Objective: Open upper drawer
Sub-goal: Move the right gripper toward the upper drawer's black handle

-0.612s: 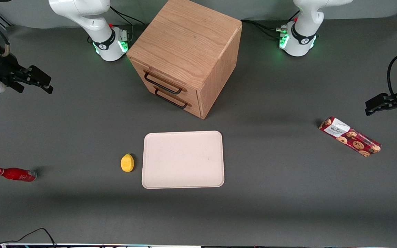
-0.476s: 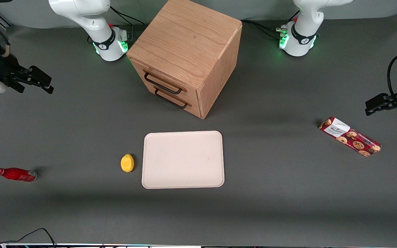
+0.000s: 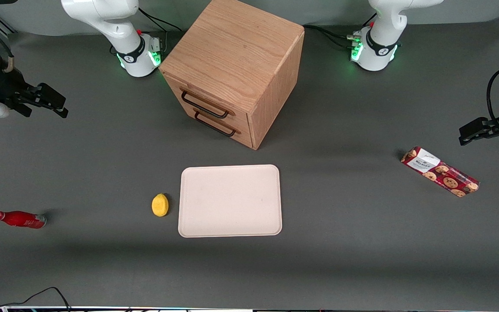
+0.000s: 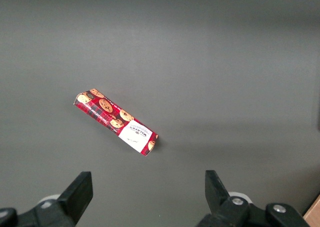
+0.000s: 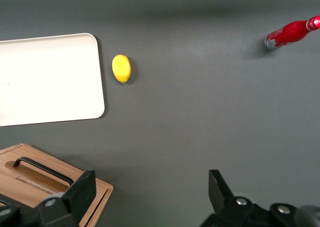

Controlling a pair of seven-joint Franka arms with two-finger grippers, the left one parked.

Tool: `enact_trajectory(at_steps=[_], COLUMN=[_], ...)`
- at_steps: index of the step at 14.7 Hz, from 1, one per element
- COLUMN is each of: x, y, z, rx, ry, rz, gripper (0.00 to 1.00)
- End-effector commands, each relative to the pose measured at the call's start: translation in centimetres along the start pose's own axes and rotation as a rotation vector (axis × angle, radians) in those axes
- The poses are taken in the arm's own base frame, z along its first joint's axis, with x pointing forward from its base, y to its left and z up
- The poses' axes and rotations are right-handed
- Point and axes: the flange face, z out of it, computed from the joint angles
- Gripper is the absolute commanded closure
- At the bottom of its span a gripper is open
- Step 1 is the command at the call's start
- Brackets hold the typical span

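The boxy oak cabinet (image 3: 232, 52) stands at the middle of the table, farther from the front camera than the tray. Its upper drawer (image 3: 210, 99) is shut, with its thin black bar handle (image 3: 204, 105) above the lower drawer's handle (image 3: 215, 125). My right gripper (image 3: 63, 108) hangs open and empty in the air well off toward the working arm's end of the table, apart from the cabinet. In the right wrist view the gripper (image 5: 151, 193) looks down on the table, with a corner of the cabinet (image 5: 95, 192) and one black handle (image 5: 42, 169) beside one finger.
A beige tray (image 3: 230, 200) lies nearer the front camera than the cabinet, with a yellow lemon (image 3: 160, 204) beside it. A red bottle (image 3: 17, 219) lies toward the working arm's end. A red cookie box (image 3: 440, 171) lies toward the parked arm's end.
My right gripper has crept a few pixels toward the cabinet. Nothing else has moved.
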Motion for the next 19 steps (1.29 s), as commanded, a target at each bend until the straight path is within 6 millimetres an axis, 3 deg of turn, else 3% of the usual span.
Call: enact_trajectory(at_steps=[1, 3, 5, 7, 10, 13, 16, 19], x=[-0.4, -0.6, -1.3, -2.2, -4.7, -6.8, -8.0, -8.1], y=[-0.4, -0.9, -2.9, -6.4, -13.7, -19.5, -22.6, -23.4], z=[0.0, 0.0, 0.1, 0.1, 0.6, 1.9, 2.8, 3.5], rx=[0.002, -0.001, -0.006, -0.013, -0.023, -0.001, 0.011, 0.012], ry=[-0.037, -0.04, -0.055, -0.053, -0.062, -0.084, -0.108, -0.124], rz=[-0.026, -0.035, -0.063, -0.123, -0.234, -0.216, -0.268, -0.283], gripper=[0.0, 0.0, 0.0, 0.0, 0.0, 0.0, 0.0, 0.0])
